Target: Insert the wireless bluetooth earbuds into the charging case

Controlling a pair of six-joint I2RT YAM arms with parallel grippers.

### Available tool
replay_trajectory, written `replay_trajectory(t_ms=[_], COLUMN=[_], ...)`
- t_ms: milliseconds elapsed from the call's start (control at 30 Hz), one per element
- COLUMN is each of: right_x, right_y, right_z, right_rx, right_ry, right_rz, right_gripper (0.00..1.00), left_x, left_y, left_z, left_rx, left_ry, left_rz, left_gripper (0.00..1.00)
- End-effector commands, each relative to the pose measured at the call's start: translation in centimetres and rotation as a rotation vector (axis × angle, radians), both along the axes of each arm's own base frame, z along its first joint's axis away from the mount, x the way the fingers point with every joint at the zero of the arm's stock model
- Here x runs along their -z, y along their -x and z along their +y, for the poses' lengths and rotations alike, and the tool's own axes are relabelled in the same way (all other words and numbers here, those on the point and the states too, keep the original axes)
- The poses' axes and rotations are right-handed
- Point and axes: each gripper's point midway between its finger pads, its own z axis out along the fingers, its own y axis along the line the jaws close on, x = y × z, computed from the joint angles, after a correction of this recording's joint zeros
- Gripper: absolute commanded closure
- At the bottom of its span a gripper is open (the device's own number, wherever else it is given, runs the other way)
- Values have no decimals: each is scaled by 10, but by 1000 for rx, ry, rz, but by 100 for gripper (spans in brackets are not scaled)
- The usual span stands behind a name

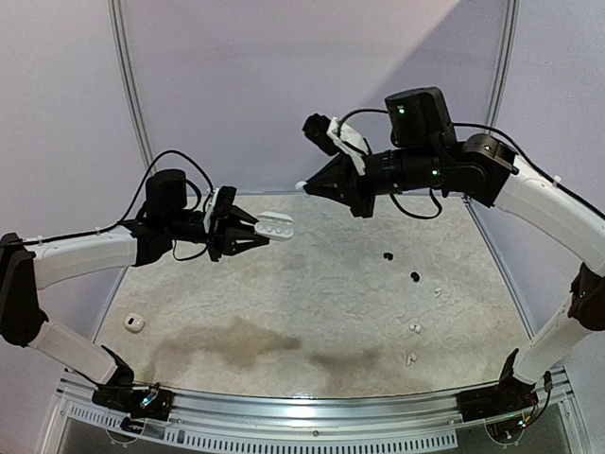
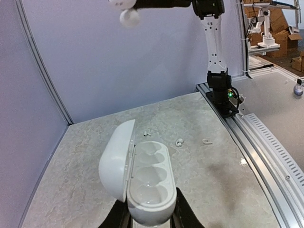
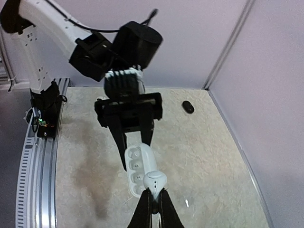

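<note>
Table (image 1: 284,312), pale and stone-patterned, with the left gripper (image 1: 255,233) raised over it, jaws clamped on the base of the white charging case (image 2: 148,183), lid swung open to one side, four wells showing. Right gripper (image 1: 314,186) raised opposite, jaws pinched on one white earbud (image 3: 155,180), held apart from the case. Loose on the table's right half: two black earbuds (image 1: 387,255), three white earbuds (image 1: 414,328); second small white case (image 1: 134,323) at far left

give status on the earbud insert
left gripper shut on open charging case, held aloft. right gripper shut on white earbud, near case, not in yet. nothing between them.
</note>
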Motion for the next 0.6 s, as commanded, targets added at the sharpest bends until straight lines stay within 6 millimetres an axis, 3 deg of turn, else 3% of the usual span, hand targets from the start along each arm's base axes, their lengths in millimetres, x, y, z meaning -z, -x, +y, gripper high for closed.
replay_trajectory(t_ms=[0, 200, 367, 567], right_x=[16, 29, 52, 66], right_y=[18, 29, 17, 6], right_z=[25, 33, 30, 37], right_rx=[-144, -204, -179, -175], right_ry=[118, 168, 278, 335], right_rz=[-82, -86, -104, -137], right_gripper=[100, 100, 100, 100], left_x=[-10, -10, -10, -10], left_y=[0, -3, -3, -2], left_z=[-3, -3, -3, -4], left_rx=[8, -18, -13, -12], left_ry=[12, 15, 17, 16], left_rz=[-18, 46, 52, 54], left_gripper=[100, 100, 100, 100])
